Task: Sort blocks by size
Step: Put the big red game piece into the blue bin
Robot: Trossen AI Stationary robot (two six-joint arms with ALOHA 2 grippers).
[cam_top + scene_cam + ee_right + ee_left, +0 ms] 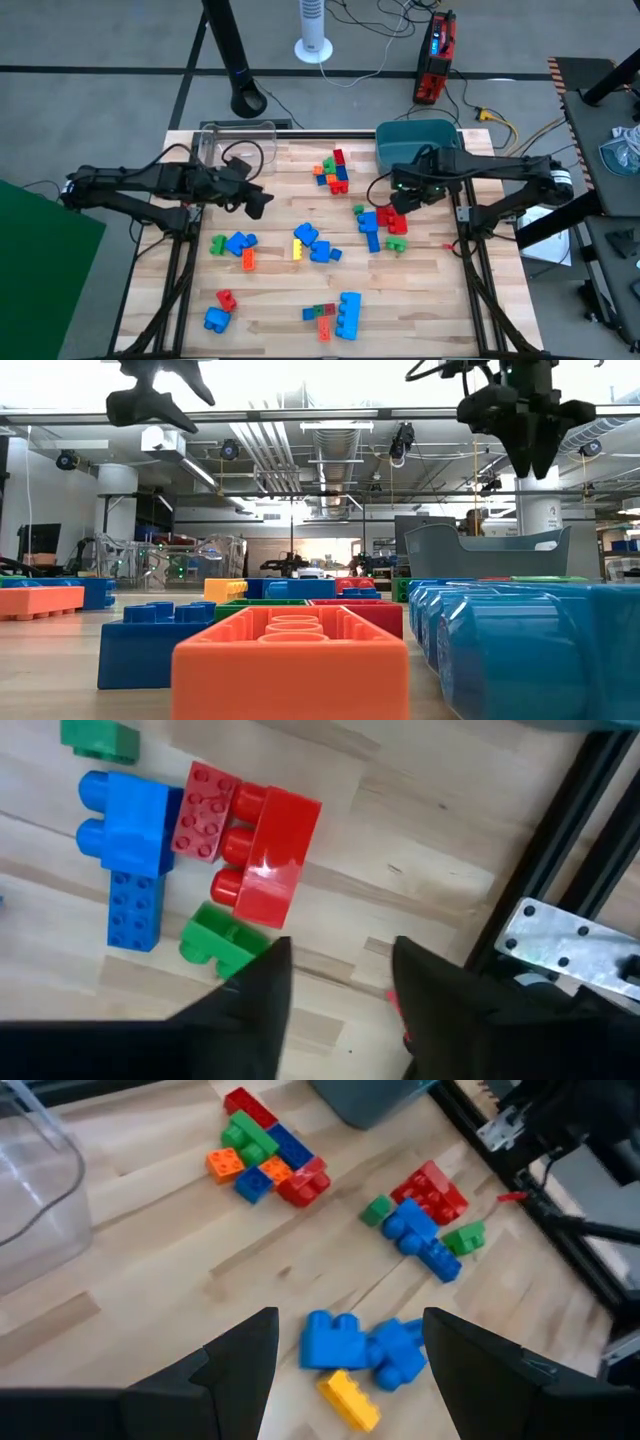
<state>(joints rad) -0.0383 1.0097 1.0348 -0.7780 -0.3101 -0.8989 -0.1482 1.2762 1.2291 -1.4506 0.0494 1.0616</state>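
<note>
Right gripper [398, 199], fingers spread and empty, hangs over a chunky red studded plastic brick [272, 855] near the wooden bench's [280, 300] right edge; a flat red plate, blue bricks [128, 832] and small green ones [218, 942] crowd beside it. Left gripper [255, 203], also spread, hovers left of centre above blue bricks [362, 1351] and a small yellow one [348, 1398].

Blue, red, green, orange and yellow blocks [318, 243] on a pale wood-grain table [280, 300], beside a teal tub [416, 139].
</note>
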